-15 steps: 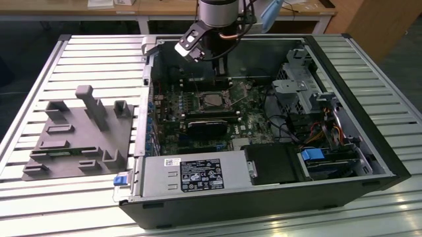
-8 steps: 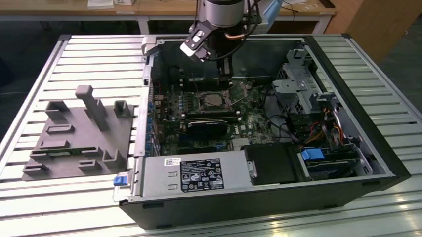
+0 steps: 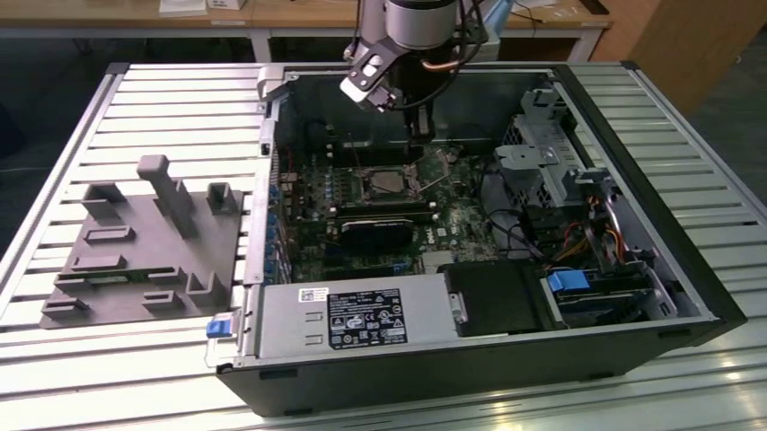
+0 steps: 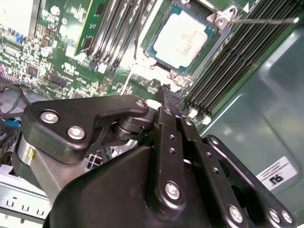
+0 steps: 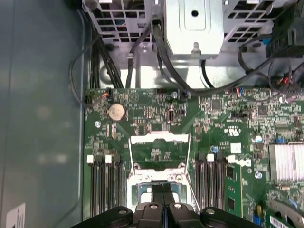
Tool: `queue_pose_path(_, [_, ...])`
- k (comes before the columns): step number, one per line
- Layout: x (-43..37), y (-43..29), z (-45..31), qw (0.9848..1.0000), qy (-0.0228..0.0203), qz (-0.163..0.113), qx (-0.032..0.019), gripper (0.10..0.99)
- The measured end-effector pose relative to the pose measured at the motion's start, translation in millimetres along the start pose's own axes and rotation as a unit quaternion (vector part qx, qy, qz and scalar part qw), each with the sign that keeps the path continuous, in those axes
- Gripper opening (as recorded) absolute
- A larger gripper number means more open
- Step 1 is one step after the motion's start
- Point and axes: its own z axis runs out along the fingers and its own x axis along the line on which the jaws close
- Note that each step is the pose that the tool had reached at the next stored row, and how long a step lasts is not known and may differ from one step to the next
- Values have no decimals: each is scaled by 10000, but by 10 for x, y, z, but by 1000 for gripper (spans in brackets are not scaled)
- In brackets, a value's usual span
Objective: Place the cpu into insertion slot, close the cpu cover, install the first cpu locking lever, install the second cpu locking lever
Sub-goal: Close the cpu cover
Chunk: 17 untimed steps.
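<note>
Nothing I can read, printed label (image 3: pixel 365 319) on the power supply (image 3: pixel 284 329), white sticker (image 4: pixel 278 173) on the case wall (image 4: pixel 266 109) in the second wrist view, print illegible to me.

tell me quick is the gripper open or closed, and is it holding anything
gripper: closed, fingers pressed together with nothing visible between them, tips close to the cpu.

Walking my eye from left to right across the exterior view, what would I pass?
Grey holder block → cpu → metal drive cage → black case wall.
</note>
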Motion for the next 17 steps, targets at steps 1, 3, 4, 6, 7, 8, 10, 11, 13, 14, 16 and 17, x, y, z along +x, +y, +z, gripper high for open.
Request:
queue_pose_path(1, [0, 17, 2, 10000, 0, 0, 0, 102])
queue_pose_path(3, [2, 49, 4, 10000, 0, 0, 0, 102])
queue_pose_path(4, [2, 66, 6, 10000, 0, 0, 0, 102])
queue_pose_path(6, [3, 100, 9, 10000, 0, 0, 0, 102])
queue_pose_path(7, [4, 118, 10, 10000, 0, 0, 0, 102])
queue_pose_path(8, [5, 141, 13, 10000, 0, 0, 0, 102])
queue_pose_path(10, [6, 198, 18, 10000, 0, 0, 0, 102])
queue_pose_path(11, [7, 226, 21, 10000, 0, 0, 1, 102])
queue_pose_path(13, [10, 301, 26, 10000, -1, 0, 2, 102])
queue_pose_path(14, [11, 340, 30, 10000, -2, 0, 3, 102])
queue_pose_path(16, [14, 426, 39, 10000, 0, 0, 5, 102])
queue_pose_path(17, [16, 468, 43, 10000, 1, 0, 6, 102])
